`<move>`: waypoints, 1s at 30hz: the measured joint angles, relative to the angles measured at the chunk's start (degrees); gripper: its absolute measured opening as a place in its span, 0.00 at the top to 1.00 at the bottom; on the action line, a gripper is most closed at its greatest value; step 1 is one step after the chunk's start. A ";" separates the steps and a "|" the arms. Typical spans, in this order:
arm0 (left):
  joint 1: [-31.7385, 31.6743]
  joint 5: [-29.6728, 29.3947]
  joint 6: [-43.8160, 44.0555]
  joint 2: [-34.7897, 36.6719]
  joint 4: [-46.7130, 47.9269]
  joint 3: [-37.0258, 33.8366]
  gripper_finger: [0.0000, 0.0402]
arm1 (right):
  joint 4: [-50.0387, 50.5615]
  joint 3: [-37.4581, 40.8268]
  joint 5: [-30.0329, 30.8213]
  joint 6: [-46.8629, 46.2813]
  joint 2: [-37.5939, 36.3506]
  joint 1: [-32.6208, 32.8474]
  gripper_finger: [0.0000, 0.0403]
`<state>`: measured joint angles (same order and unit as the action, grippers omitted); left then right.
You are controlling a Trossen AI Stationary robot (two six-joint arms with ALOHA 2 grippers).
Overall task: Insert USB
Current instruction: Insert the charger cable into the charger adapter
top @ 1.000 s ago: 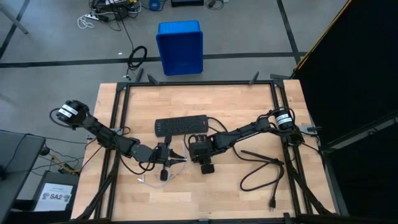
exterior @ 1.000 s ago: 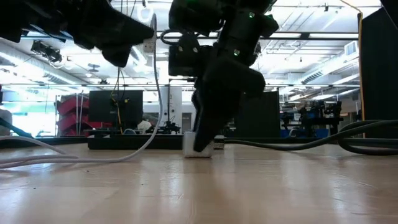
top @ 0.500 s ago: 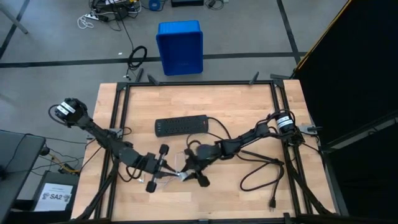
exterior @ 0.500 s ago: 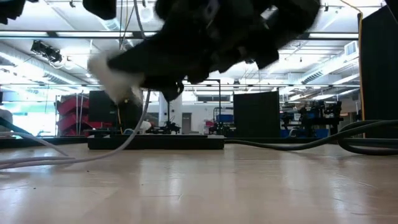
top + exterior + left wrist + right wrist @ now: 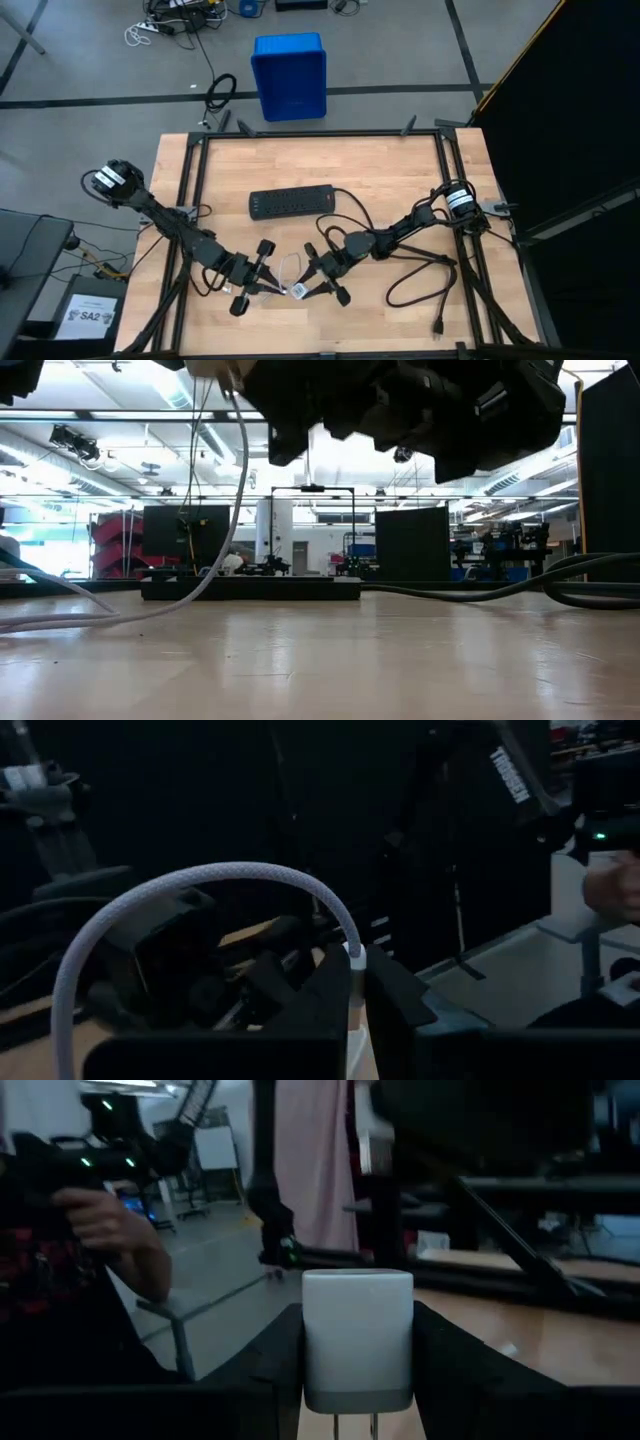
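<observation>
Near the front middle of the table (image 5: 400, 175), both hands meeting, lifted off the surface.

Left hand (image 5: 268, 289): clenched on the USB (image 5: 286, 272) plug end; in the left wrist view fingers (image 5: 335, 990) pinched tight on the plug where the whitish braided cable (image 5: 200, 880) arcs up and over. Arm reaching in from the left edge toward centre.

USB cable: thin whitish loop between the two hands in the high view, held up off the table; in the low view cable (image 5: 228, 510) hanging down from above and trailing left along the wood. Plug tip just beside the white cube, contact impossible to tell.

Right hand (image 5: 303, 288): grasping the small white cube adapter (image 5: 299, 290); in the right wrist view cube (image 5: 357, 1340) squeezed between both dark fingers (image 5: 455, 1360), prongs toward the camera. Arm coming in from the right edge, dark bulk of it filling the upper low view.

Farther back, centre: black power strip (image 5: 291, 203) lying flat, its thick black cord (image 5: 420, 275) looping off right and toward the near right of the table, plug end near the front edge.

Beyond the table's far side: blue bin (image 5: 289, 75) on the floor.

In the room beyond: a person's hand (image 5: 120, 1240), visible in the right wrist view, well apart from the robot.
</observation>
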<state>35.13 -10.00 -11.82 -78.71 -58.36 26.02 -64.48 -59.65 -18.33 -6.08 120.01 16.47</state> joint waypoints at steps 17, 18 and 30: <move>-6.38 13.96 -1.69 -6.63 -9.26 0.37 1.00 | -2.05 -0.21 -3.50 -2.82 0.00 -0.99 0.72; -6.74 14.66 -1.65 -7.11 -9.20 0.82 1.00 | -2.06 -0.23 -3.64 -3.02 0.00 -1.21 0.72; -9.76 18.58 -1.68 -10.23 -7.92 4.02 1.00 | -1.90 -0.40 -6.91 -4.93 0.00 -2.41 0.72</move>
<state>25.37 8.59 -13.50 -88.95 -66.28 30.04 -66.37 -60.05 -25.24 -11.01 120.01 14.05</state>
